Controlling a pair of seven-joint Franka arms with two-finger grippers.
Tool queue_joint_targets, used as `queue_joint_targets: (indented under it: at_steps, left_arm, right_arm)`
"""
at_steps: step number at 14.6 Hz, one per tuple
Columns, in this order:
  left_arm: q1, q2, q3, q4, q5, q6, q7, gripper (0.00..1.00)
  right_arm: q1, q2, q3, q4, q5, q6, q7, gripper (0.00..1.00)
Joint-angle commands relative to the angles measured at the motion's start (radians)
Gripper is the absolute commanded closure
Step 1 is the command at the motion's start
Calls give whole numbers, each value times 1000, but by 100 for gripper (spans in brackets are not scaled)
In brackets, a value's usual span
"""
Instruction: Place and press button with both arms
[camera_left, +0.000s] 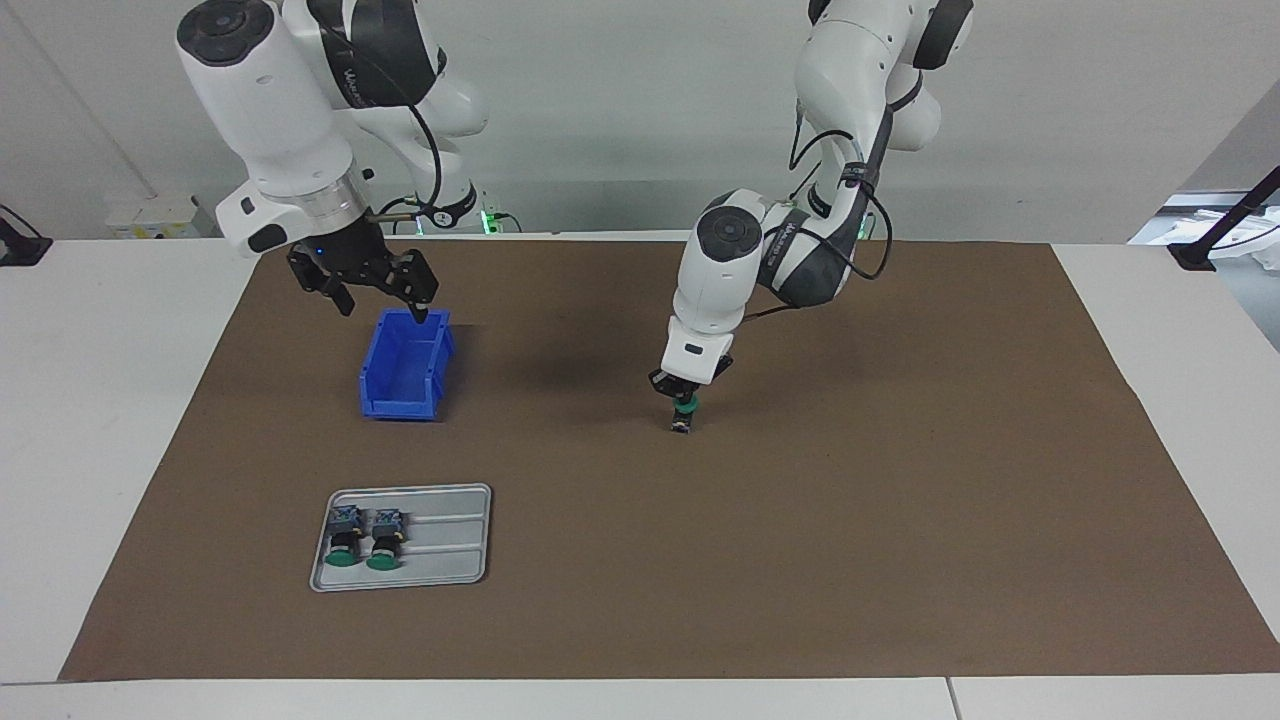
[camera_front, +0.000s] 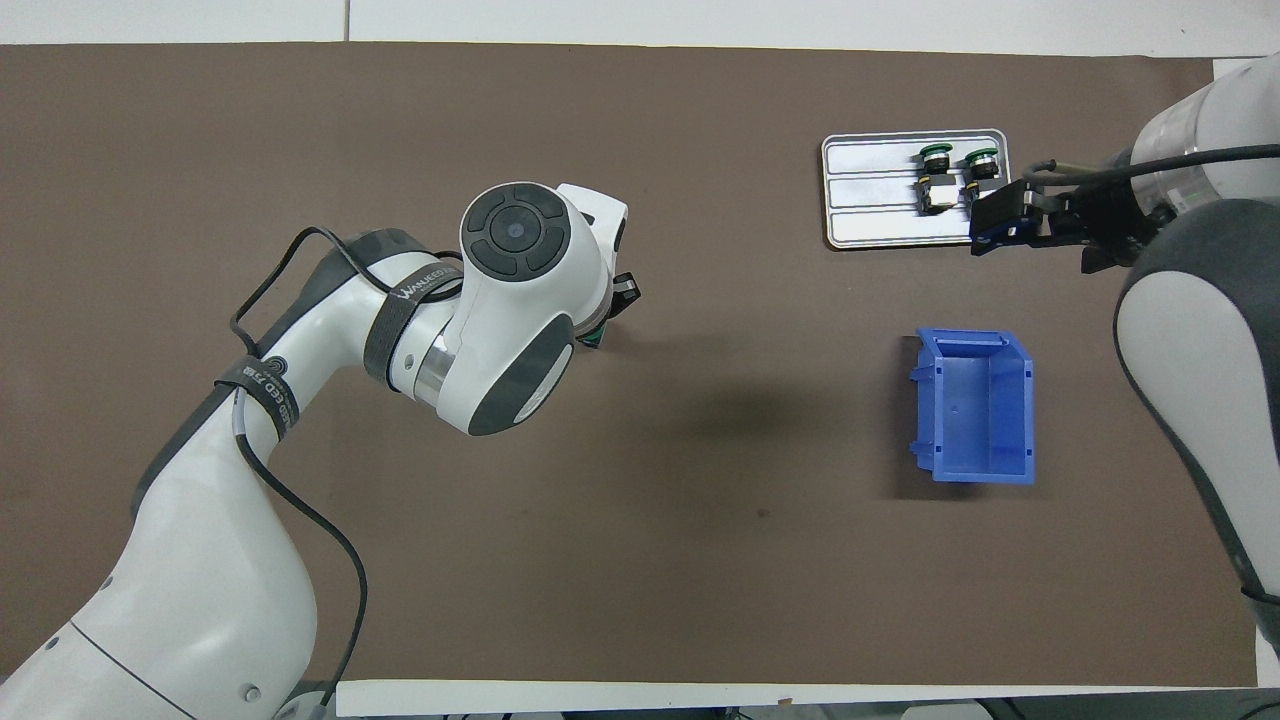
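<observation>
One button (camera_left: 684, 414) stands upright on the brown mat near the table's middle, green cap up. My left gripper (camera_left: 681, 396) points straight down on it, shut, its tips resting on the cap. In the overhead view the left wrist hides nearly all of this button, leaving only a green sliver (camera_front: 592, 338). My right gripper (camera_left: 383, 305) hangs open and holds nothing, high up on the blue bin's side of the table; from overhead the right gripper (camera_front: 985, 228) overlaps the tray's edge.
A grey metal tray (camera_left: 450, 540) lies farther from the robots than the bin, toward the right arm's end. Two more green-capped buttons (camera_left: 345, 535) (camera_left: 385, 538) lie on it side by side. The bin (camera_front: 975, 405) holds nothing I can see.
</observation>
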Motion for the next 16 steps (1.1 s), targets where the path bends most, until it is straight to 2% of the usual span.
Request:
queue_joint_targets:
  at_steps: [1,9,12,15,16]
  left_arm:
    - [-5,-14,5,-46,5,39,7,100]
    - [-7,-15,5,-95,5,92,15,100]
    - [1,-24,5,-74,4,82,13,99]
    - [24,-90,6,-70,4,50,15,89]
    - [33,-109,8,-64,4,27,18,83]
  right_arm:
    - [-8,-22,3,-24,9,0,-12,1]
    - [-8,-22,3,-24,9,0,-12,1]
    - [-8,-22,3,-24,9,2,-12,1]
    - [-8,-22,3,-24,9,0,-12,1]
    - [-8,-22,3,-24,9,0,-12,1]
